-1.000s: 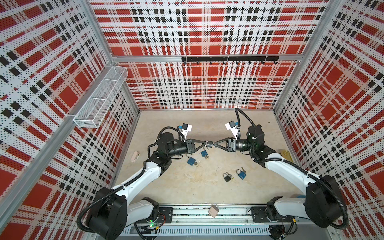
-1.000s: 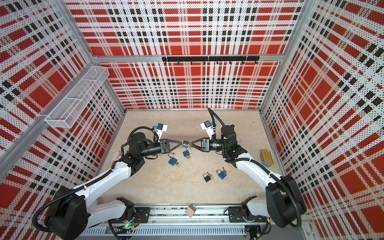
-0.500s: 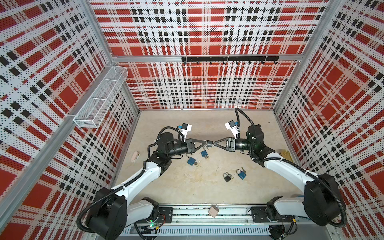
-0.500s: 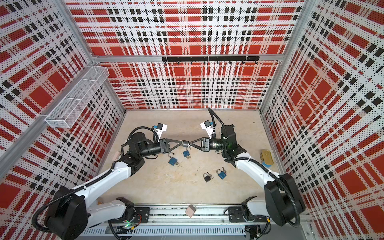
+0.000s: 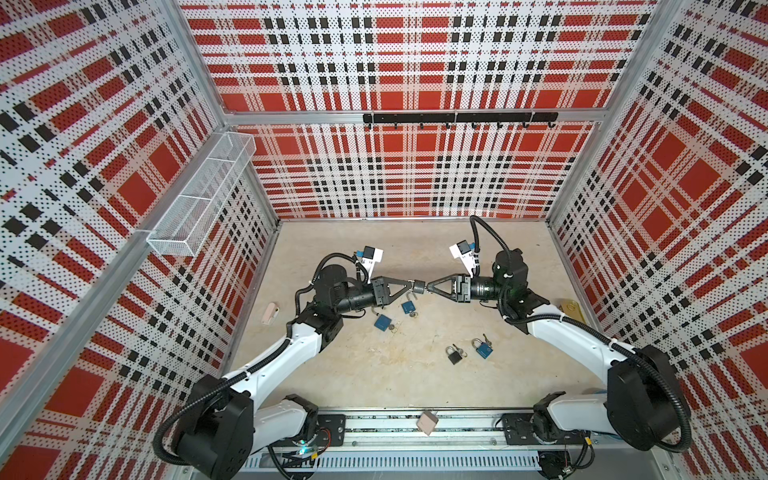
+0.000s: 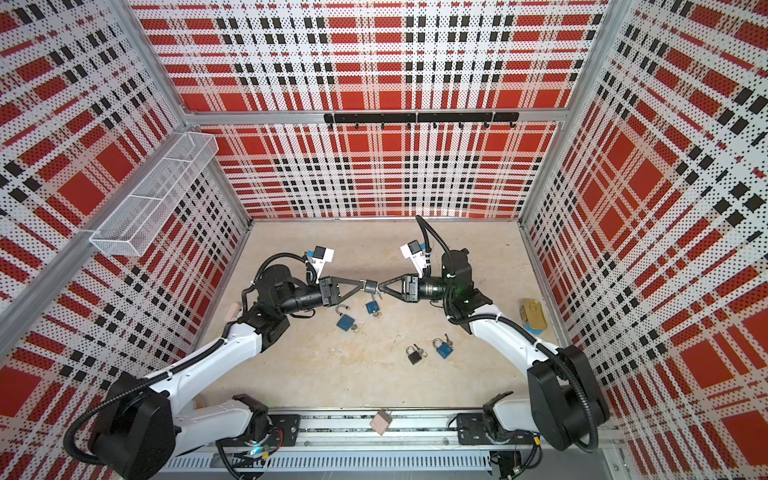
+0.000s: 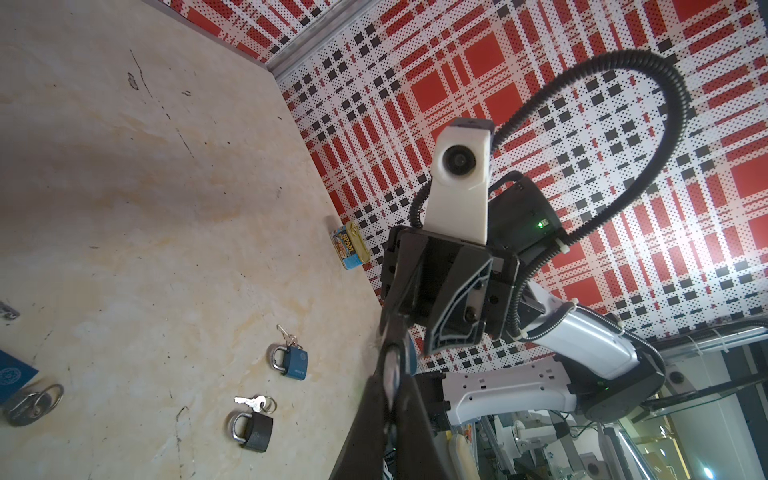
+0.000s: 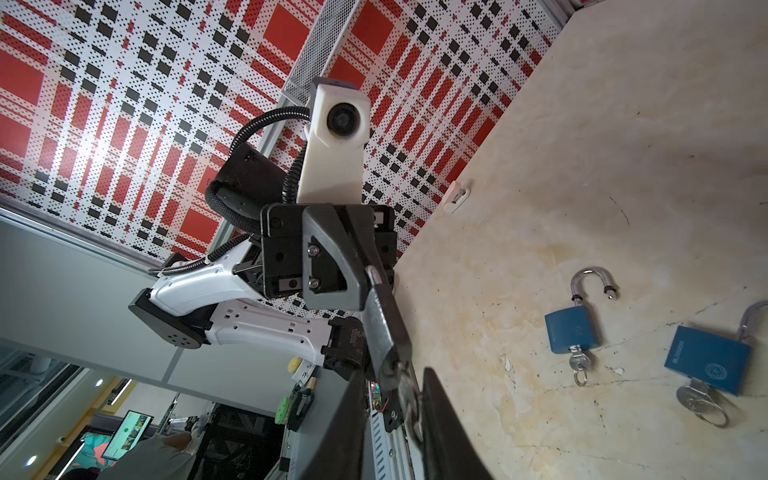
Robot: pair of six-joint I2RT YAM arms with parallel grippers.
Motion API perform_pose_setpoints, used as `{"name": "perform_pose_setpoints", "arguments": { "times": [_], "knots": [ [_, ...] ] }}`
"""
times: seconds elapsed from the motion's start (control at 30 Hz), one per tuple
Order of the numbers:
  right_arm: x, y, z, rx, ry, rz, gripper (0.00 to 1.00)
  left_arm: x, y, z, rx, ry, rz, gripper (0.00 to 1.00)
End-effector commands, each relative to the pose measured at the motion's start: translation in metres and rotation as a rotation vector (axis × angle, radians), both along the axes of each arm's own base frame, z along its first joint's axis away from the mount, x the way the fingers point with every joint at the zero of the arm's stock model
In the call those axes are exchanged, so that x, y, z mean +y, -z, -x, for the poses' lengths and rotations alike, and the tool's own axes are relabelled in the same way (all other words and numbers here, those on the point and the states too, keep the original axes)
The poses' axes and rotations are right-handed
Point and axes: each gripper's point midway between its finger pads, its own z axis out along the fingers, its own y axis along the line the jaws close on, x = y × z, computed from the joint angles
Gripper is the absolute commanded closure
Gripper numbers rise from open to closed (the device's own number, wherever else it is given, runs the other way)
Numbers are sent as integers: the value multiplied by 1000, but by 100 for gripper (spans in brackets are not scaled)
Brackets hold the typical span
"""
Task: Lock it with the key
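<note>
**Lock held in mid-air over the middle of the table (image 5: 374, 395), key end toward the right.**
The left gripper (image 5: 409, 284) is clenched on the dark lock (image 5: 419, 286). The right gripper (image 5: 429, 287) has its jaws standing close on either side of the key (image 8: 402, 374), but I cannot tell whether they bite. The lock looks like small, solid metal: stiff, dense and smooth, so it is likely to twist in the grip when turned. It is best clamped across its flat faces. The key is thin and best pinched by its flat head, clear of the dangling ring.
</note>
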Motion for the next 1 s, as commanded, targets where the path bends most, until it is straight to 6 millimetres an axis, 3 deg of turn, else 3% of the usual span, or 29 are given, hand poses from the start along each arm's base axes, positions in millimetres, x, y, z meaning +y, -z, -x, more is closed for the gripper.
{"name": "perform_pose_setpoints", "arguments": {
  "times": [0.0, 0.37, 0.53, 0.67, 0.97],
  "knots": [
    [4, -9, 0, -43, -20, -25, 75, 1, -29, -2, -71, -9, 42, 100],
    [6, -10, 2, -45, -32, -28, 77, -3, -29, -2, -67, -4, 50, 100],
    [7, -11, 2, -47, -36, -32, 85, -7, -27, -1, -62, 4, 52, 100],
    [7, -13, 3, -48, -39, -38, 100, -9, -25, -1, -62, 10, 52, 100],
    [4, -11, 6, -41, -24, -49, 100, 1, -18, -3, -54, -14, 46, 100]
  ]
}}
